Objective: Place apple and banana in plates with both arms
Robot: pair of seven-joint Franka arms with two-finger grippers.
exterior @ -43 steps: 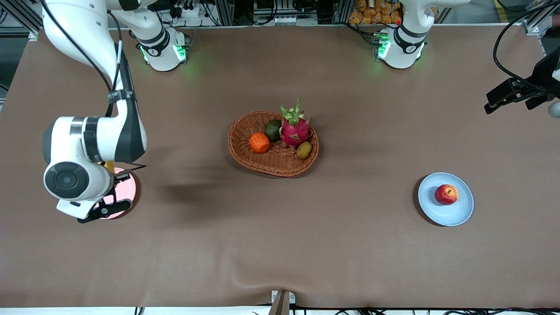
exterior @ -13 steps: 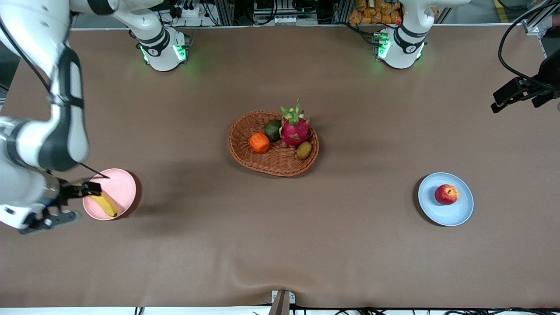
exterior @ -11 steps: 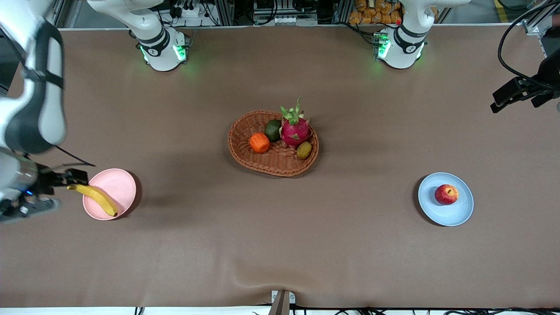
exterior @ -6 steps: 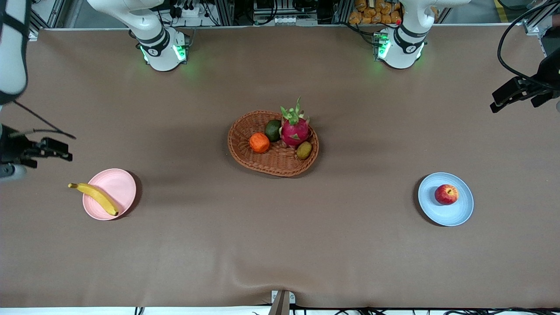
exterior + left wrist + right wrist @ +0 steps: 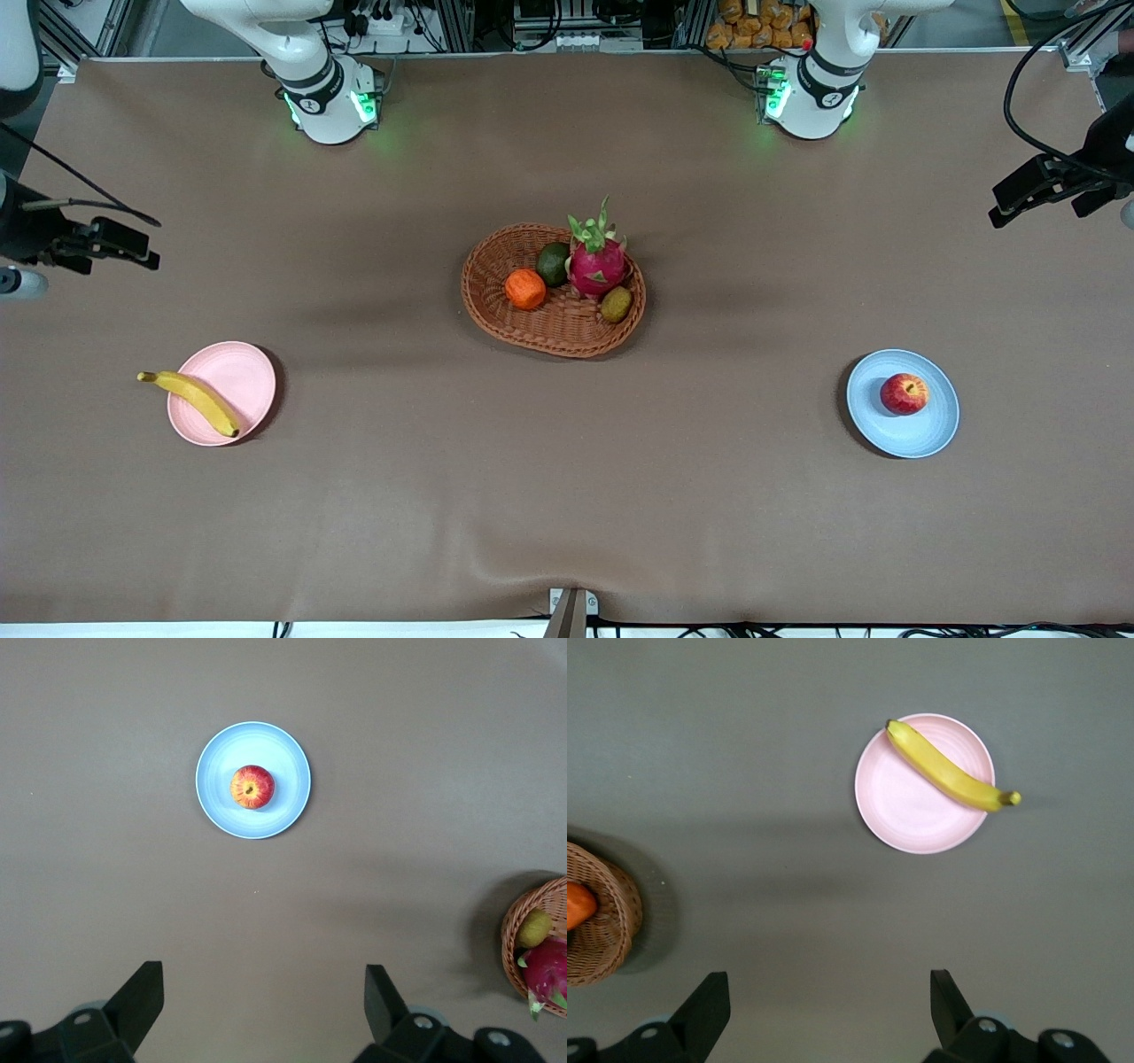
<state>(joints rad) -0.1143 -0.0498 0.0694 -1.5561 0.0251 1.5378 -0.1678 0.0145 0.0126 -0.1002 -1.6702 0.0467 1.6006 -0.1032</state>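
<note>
Lying across the pink plate point(image 5: 244, 381), toward the right arm's end of the tabletop point(image 5: 567, 496), the banana point(image 5: 190, 400) is overhanging the rim with its stem tip. At the left arm's end the apple point(image 5: 904, 393) is sitting in the blue plate point(image 5: 930, 430) — roughly at its middle in the left wrist view. Farther from the camera, between the two plates, a basket point(image 5: 532, 332) is holding a dragon fruit point(image 5: 596, 261), an orange fruit point(image 5: 525, 288) and two greenish fruits. The right pincer point(image 5: 115, 246) is hanging in the air over the edge of the tabletop at its own end, jaws spread wide and holding nothing. The left pincer point(image 5: 1032, 190) is doing likewise at its end — wide and empty.
</note>
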